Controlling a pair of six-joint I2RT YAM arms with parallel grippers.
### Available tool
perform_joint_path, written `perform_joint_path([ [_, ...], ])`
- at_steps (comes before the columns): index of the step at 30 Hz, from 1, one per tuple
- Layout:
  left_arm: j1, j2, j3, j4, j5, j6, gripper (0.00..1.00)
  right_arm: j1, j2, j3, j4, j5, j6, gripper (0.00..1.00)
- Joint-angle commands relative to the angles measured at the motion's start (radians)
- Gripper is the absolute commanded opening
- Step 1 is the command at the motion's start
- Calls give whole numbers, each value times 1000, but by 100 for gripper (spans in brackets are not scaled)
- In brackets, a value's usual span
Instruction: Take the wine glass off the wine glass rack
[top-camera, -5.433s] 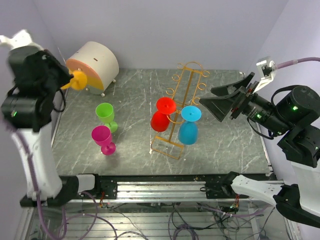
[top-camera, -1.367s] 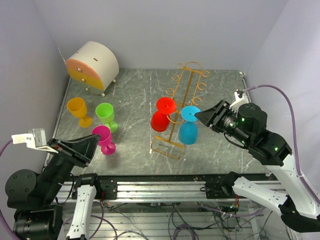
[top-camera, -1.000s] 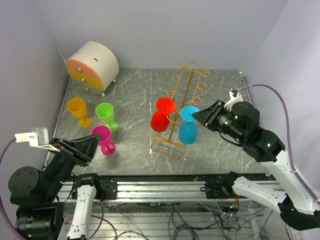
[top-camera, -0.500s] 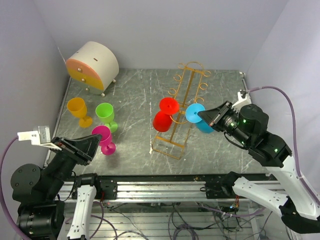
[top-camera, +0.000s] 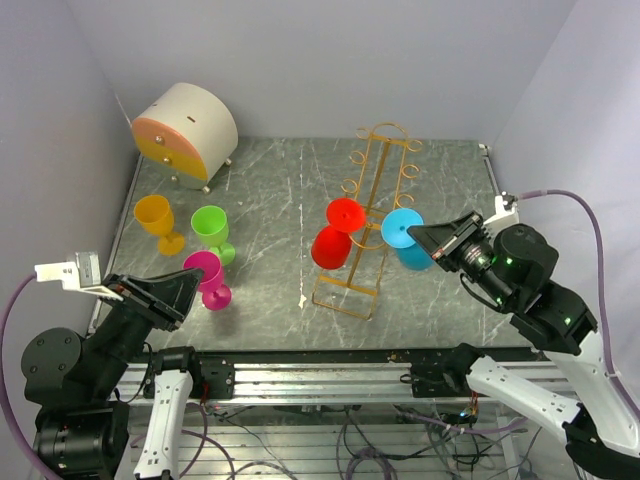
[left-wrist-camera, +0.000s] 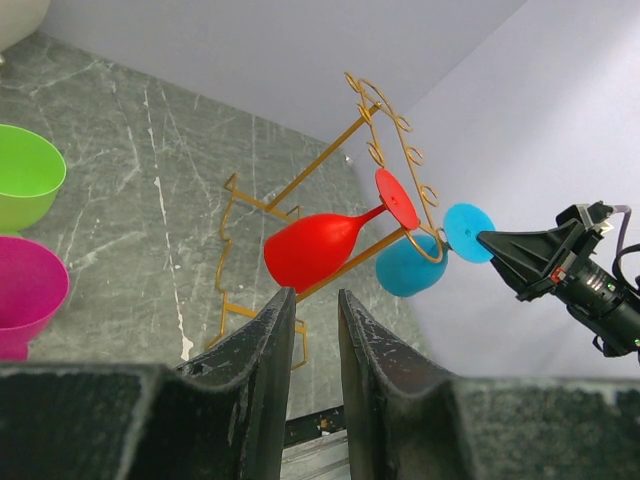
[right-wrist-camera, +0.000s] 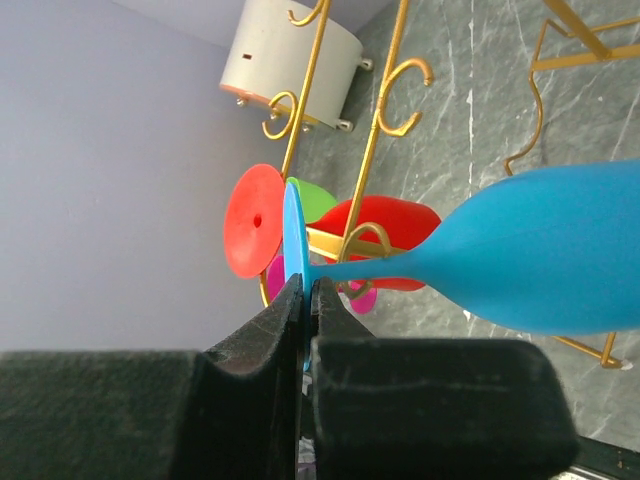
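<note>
While our right gripper (right-wrist-camera: 304, 288) pinches the foot of the blue wine glass (right-wrist-camera: 540, 265), the glass lies tilted just beside the wine glass rack (top-camera: 366, 212), stem at a side hook (right-wrist-camera: 362, 243); we cannot tell whether it clears that hook. Our left gripper (left-wrist-camera: 312, 305) sits well apart, fingers (left-wrist-camera: 262, 335) slightly parted. A red glass (top-camera: 330, 246) hangs on the rack.

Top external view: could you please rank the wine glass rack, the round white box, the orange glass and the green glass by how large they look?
1. wine glass rack: widest span, though only thin wire.
2. round white box.
3. orange glass and green glass: they look alike, so I leave them unranked.
</note>
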Motion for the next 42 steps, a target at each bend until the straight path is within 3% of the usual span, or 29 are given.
perform_joint_path([
  [1,-4,-14,0,21,32,-10,34,0,-15,-36,41,21,71,0],
  [9,-5,-16,0,11,27,-3,34,-1,-103,-121,47,64,169,0],
  [20,-4,-25,-22,17,23,-14,35,0,-149,-115,24,127,172,0],
  [42,-5,-39,-46,10,12,-11,37,0,-299,-319,147,141,400,0],
])
